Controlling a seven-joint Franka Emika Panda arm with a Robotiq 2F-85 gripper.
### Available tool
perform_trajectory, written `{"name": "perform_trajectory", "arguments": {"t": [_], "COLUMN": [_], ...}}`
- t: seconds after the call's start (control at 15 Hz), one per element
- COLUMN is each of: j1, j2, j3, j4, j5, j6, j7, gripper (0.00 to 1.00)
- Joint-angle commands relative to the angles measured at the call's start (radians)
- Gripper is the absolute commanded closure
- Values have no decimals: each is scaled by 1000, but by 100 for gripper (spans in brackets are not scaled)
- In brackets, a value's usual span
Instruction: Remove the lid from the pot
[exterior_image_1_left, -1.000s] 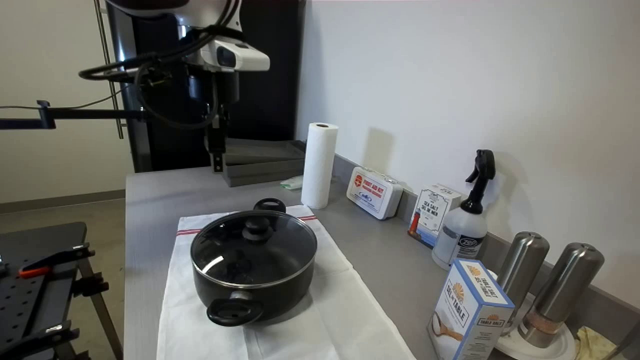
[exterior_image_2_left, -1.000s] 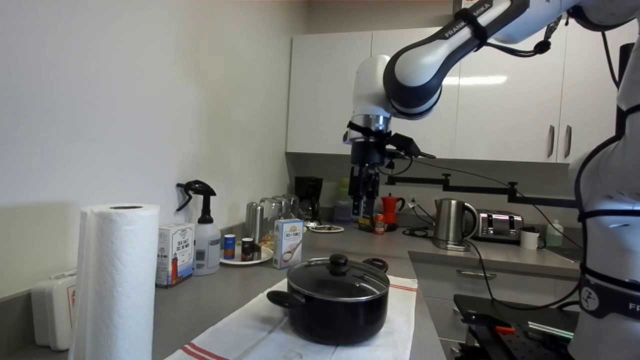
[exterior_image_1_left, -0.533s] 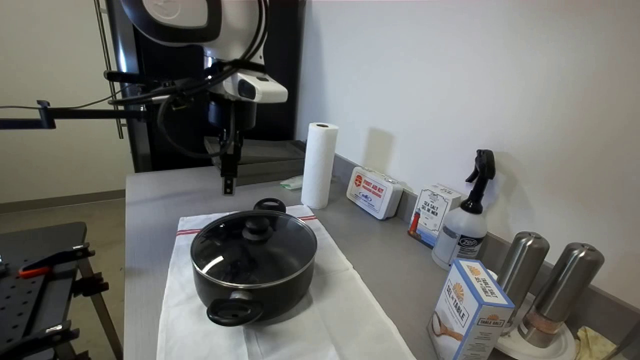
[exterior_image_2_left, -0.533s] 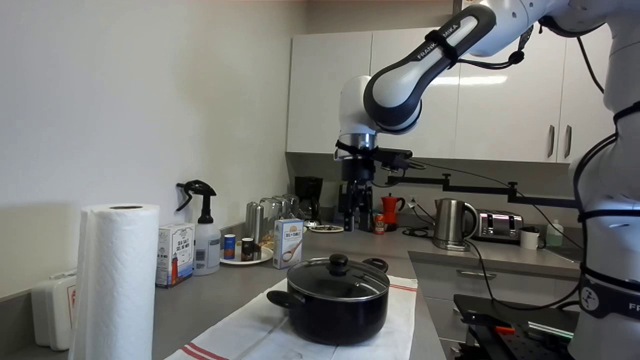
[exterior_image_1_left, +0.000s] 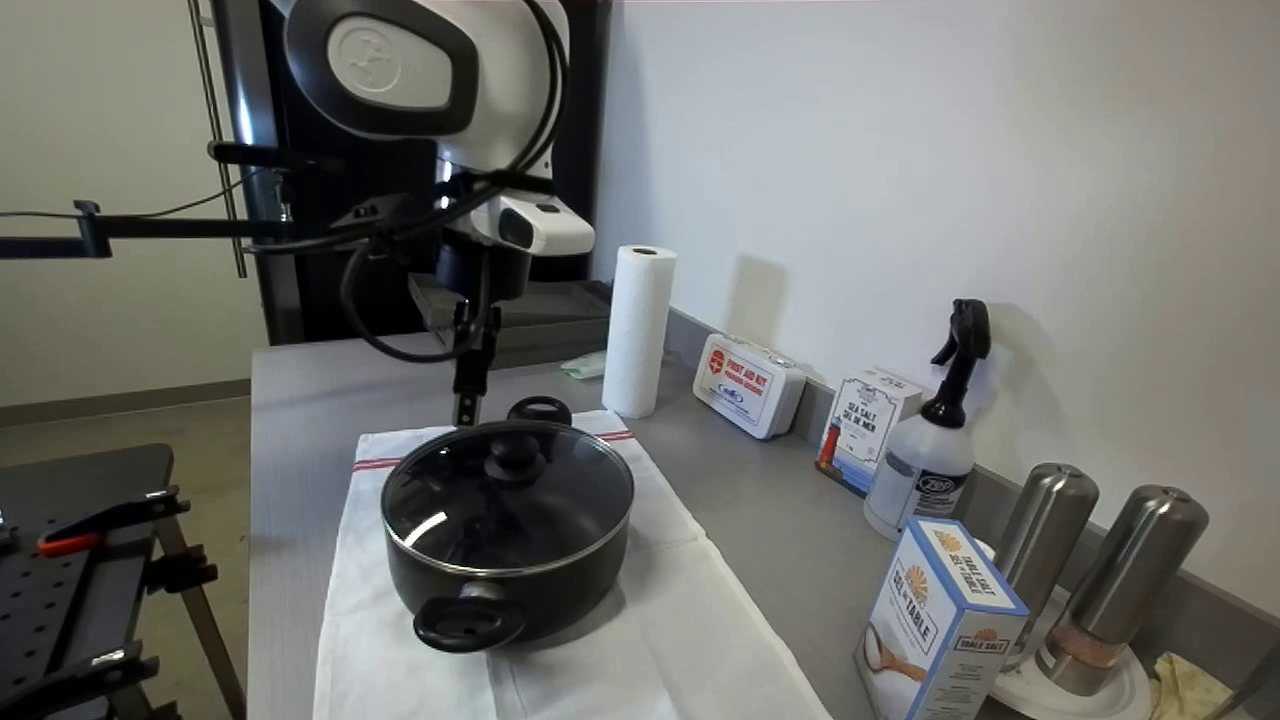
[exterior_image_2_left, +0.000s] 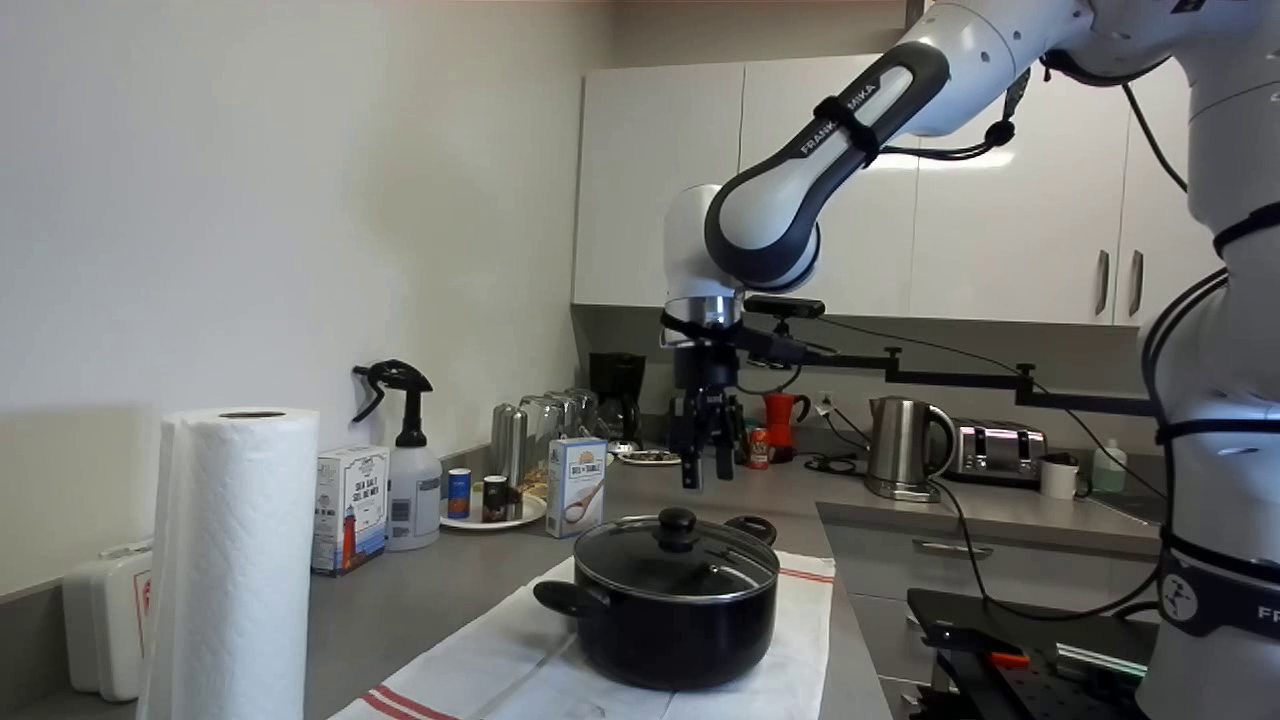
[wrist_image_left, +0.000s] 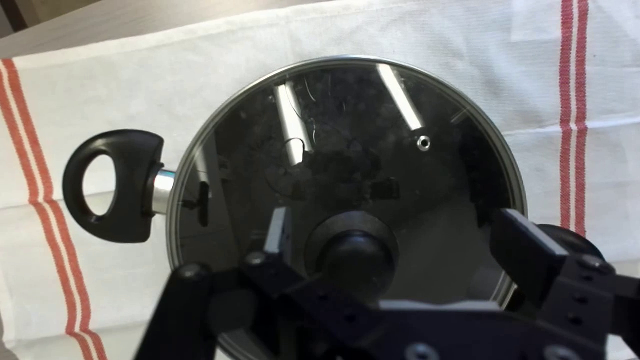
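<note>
With its fingers (wrist_image_left: 515, 255) well parted, the gripper (exterior_image_2_left: 708, 480) is hovering above the lid (wrist_image_left: 440, 190), whose knob (wrist_image_left: 356, 261) is showing between the fingers in the wrist view; one finger is partly hiding a side handle (wrist_image_left: 572, 239). Below the gripper, the lid is covering the pot (exterior_image_2_left: 680, 640), which is resting on a striped towel (exterior_image_1_left: 650, 650). Well apart, to one side of the gripper, a paper towel roll (exterior_image_1_left: 638, 330), spray bottle (exterior_image_1_left: 920, 465) and table salt box (exterior_image_1_left: 935, 615) are standing; a kettle (exterior_image_2_left: 895, 450) is standing beyond it in an exterior view.
</note>
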Motion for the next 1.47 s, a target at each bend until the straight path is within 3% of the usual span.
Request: {"name": "perform_trajectory", "arguments": {"t": [0.0, 1.13, 1.2, 1.27, 1.4], "j1": [8, 9, 9, 9, 9], "j2": [54, 184, 187, 189, 190], "j3": [-10, -32, -33, -34, -35], "j4": [41, 93, 95, 96, 97], "j5": [-15, -8, -8, -6, -6], "j6": [19, 142, 145, 147, 151], "j7": [25, 18, 20, 17, 16], "gripper": [0, 0, 25, 26, 40]}}
